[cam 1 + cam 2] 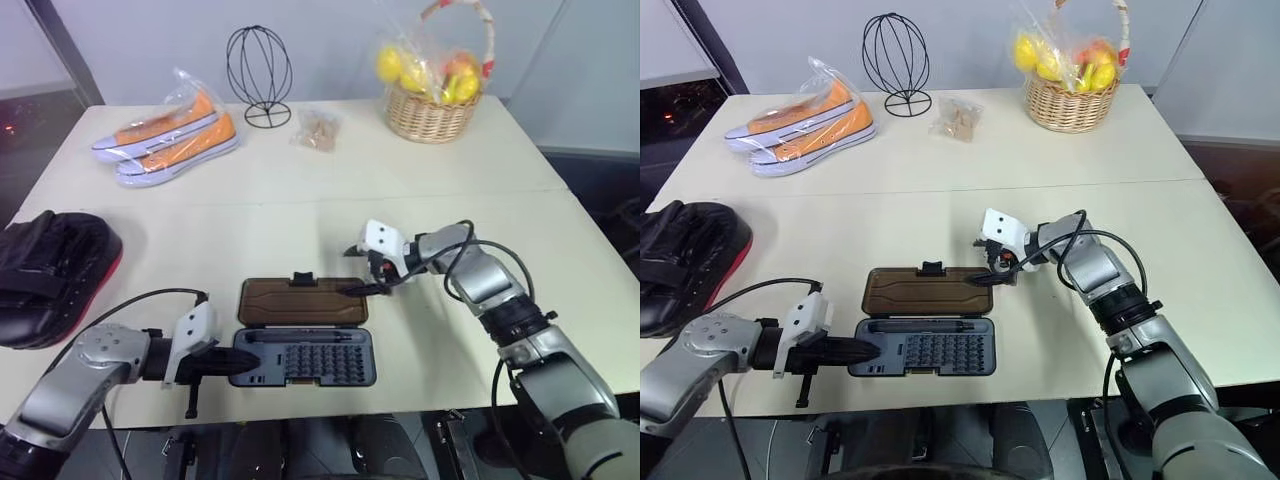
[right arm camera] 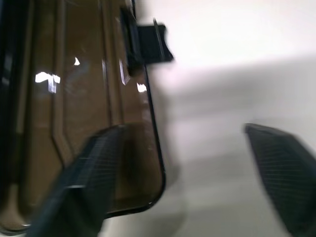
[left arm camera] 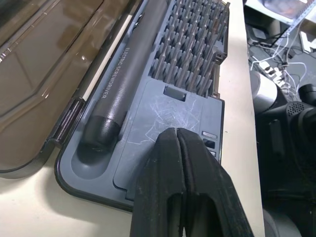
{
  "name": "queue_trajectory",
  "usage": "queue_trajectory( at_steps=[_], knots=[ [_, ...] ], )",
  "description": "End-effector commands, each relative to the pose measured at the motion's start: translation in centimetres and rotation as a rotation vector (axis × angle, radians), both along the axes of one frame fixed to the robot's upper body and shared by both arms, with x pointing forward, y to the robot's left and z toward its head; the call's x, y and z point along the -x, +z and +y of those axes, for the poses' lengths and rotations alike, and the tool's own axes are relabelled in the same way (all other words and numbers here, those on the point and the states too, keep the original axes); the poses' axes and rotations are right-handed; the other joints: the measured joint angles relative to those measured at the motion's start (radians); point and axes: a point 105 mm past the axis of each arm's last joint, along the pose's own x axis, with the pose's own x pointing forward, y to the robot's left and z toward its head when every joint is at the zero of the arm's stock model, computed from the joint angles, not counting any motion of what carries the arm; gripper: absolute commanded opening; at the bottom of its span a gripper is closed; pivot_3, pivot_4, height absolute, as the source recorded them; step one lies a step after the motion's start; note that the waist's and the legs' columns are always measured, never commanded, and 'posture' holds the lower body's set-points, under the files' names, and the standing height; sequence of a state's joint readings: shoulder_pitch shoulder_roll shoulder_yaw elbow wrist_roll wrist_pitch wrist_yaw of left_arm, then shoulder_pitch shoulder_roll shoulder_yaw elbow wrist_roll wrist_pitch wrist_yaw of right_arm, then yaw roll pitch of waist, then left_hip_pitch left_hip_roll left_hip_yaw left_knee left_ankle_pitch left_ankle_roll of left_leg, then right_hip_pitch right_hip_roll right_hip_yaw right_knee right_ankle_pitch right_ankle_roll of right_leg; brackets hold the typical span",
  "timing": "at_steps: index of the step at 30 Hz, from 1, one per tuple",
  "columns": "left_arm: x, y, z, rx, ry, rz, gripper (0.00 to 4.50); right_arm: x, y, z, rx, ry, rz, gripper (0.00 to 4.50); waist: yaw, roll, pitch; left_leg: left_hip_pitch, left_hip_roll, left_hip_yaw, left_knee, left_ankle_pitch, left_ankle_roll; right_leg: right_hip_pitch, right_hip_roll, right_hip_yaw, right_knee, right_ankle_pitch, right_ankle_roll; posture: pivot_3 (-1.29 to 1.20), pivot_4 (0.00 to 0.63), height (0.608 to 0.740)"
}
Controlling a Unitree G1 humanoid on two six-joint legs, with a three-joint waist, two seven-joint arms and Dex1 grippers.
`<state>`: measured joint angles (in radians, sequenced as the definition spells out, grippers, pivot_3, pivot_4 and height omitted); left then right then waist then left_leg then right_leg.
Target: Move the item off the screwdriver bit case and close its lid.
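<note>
Lid lies flat open, its far corner between the right gripper's spread jaws. Left gripper, jaws pressed together, rests on the screwdriver bit case. If those jaws only skim the corner, the lid could slip and drop back.

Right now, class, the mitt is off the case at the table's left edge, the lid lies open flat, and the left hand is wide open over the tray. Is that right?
Not quite. The left hand is shut, its fingertips together over the case's tray, as the left wrist view shows. The rest holds: the mitt sits at the table's left edge and the lid lies open flat.
</note>
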<state>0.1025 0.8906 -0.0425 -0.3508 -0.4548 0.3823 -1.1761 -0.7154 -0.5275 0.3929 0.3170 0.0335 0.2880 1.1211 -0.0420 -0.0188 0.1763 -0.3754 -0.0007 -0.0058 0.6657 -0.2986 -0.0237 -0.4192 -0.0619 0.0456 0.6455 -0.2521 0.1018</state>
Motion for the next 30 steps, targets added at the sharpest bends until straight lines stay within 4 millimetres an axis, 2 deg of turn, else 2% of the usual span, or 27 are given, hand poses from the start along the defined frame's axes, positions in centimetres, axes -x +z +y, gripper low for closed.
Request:
queue_trajectory(
  at_steps=[1,5,19,24,30],
  knots=[
    [0.6,-1.1,0.4,-0.036,0.019,0.044,0.00,-0.4,0.6,0.6,0.000,0.021,-0.053,2.14,-0.001,0.000,0.000,0.000,0.000,0.000,0.000,0.000,0.000,0.000,0.000,0.000,0.000,0.000,0.000,0.00,0.150,0.740],
    [0.8,-1.1,0.3,-0.035,0.017,0.049,0.00,-0.4,0.3,0.8,0.012,0.032,-0.055,0.20,-0.004,0.000,0.000,0.002,0.000,0.000,0.000,0.000,0.000,0.002,0.000,0.000,0.000,0.000,-0.001,0.00,0.150,0.740],
    [0.8,-1.3,0.3,-0.046,0.022,0.053,0.00,0.2,-0.1,0.7,0.053,0.095,-0.089,0.09,-0.002,0.000,-0.001,0.006,0.002,-0.001,0.000,0.000,0.000,0.006,0.001,-0.001,0.000,-0.001,-0.002,0.00,0.150,0.740],
    [0.5,-0.7,0.0,-0.012,0.037,0.060,0.00,0.5,0.2,0.6,0.054,0.102,-0.111,0.09,-0.002,0.001,-0.001,0.006,0.001,-0.001,0.000,0.000,0.000,0.006,0.001,-0.001,0.000,-0.001,-0.002,0.00,0.150,0.740],
    [0.3,3.6,-0.4,0.125,0.053,0.088,0.00,1.3,2.1,0.6,0.041,0.121,-0.222,0.09,-0.001,-0.001,0.000,0.001,0.001,-0.002,0.000,0.000,0.000,0.002,0.001,-0.001,0.000,0.000,-0.001,0.00,0.150,0.740]
  ],
)
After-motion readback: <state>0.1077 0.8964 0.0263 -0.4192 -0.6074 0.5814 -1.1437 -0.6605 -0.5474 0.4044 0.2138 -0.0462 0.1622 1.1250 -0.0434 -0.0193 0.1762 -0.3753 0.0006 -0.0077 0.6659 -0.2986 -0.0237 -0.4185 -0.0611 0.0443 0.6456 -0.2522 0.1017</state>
